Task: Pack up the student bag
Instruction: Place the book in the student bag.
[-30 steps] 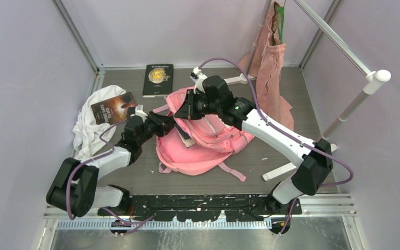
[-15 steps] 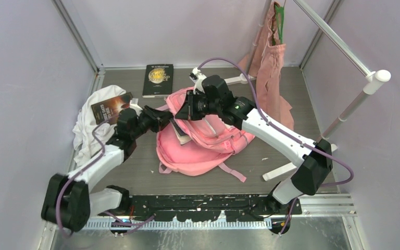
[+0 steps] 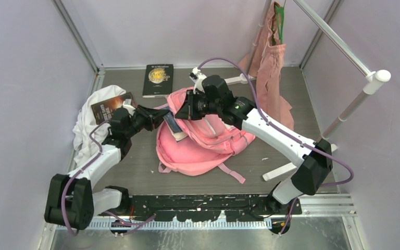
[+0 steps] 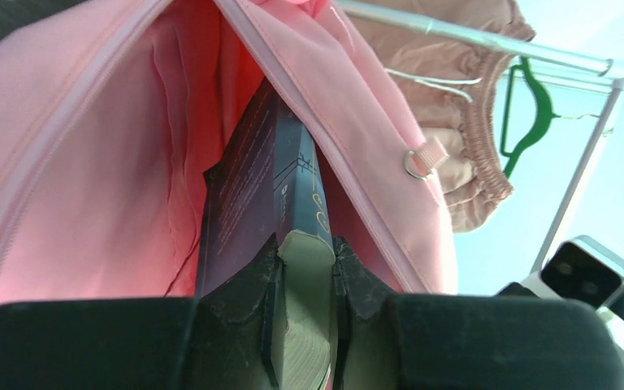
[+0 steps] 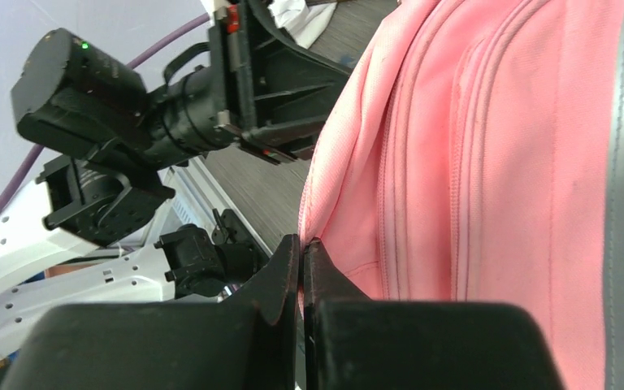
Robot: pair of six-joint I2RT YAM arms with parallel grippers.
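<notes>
Student bag [image 3: 198,151], a large pink fabric backpack, lies flat near the middle of the grey desk [image 3: 135,174], with its straps trailing toward the near edge and its unzipped mouth facing left. The left arm reaches in from the near left corner, elbow low and wrist rolled sideways. The left fingers [image 4: 240,292] are clamped on the spine end of a dark paperback book [image 4: 260,179], whose leading end is already inside the opening. The right arm stretches from the near right corner across the bag, forearm raised and wrist bent down. The right fingers [image 5: 280,276] are pinched tight on the upper lip of the mouth, lifting it. If that thin fabric slips free, the mouth would likely collapse onto the book. A book corner could also snag the zip edge or lining, and the push could slide the bag. A second dark book [image 3: 159,79] lies at the far edge.
</notes>
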